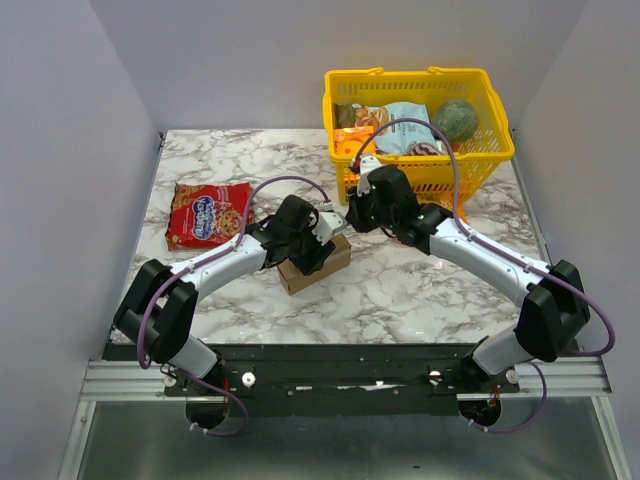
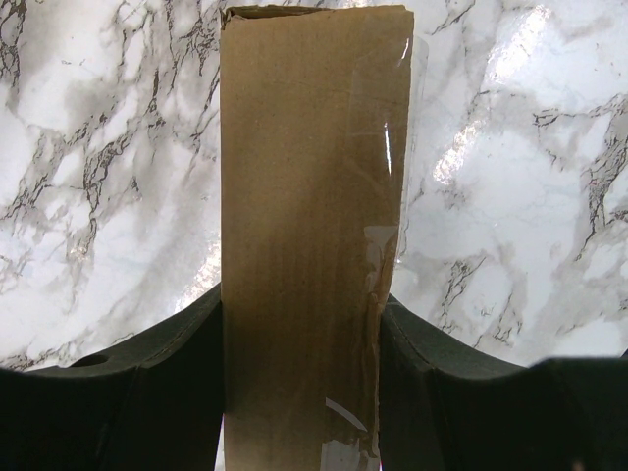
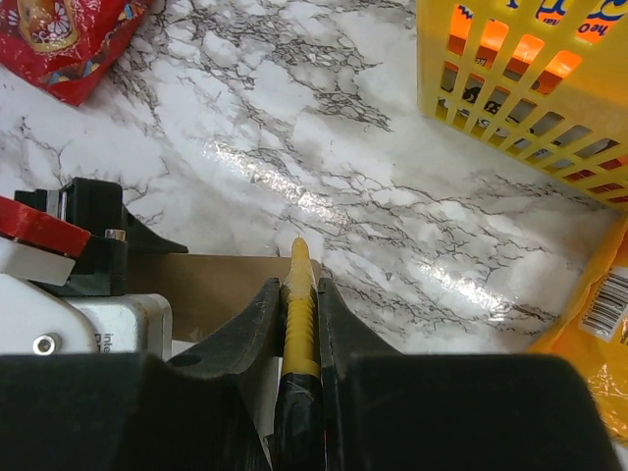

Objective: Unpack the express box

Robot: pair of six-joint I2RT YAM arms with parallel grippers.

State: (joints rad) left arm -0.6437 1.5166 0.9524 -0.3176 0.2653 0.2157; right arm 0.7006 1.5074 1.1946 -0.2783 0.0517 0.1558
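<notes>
The express box [image 1: 315, 262] is a plain brown cardboard mailer lying on the marble table near the middle. My left gripper [image 1: 312, 245] is shut on it, one finger on each long side, and the taped top face shows in the left wrist view [image 2: 304, 226]. My right gripper [image 1: 362, 212] is shut on a yellow cutter tool [image 3: 299, 299] with a black-wrapped handle. The tool's tip sits just at the box's far edge [image 3: 216, 280], beside the left wrist.
A yellow plastic basket [image 1: 495, 150] with snack bags and a green ball stands at the back right, also in the right wrist view [image 3: 530, 88]. A red snack bag [image 1: 207, 213] lies at the left. A yellow packet [image 3: 599, 324] lies right of the right gripper.
</notes>
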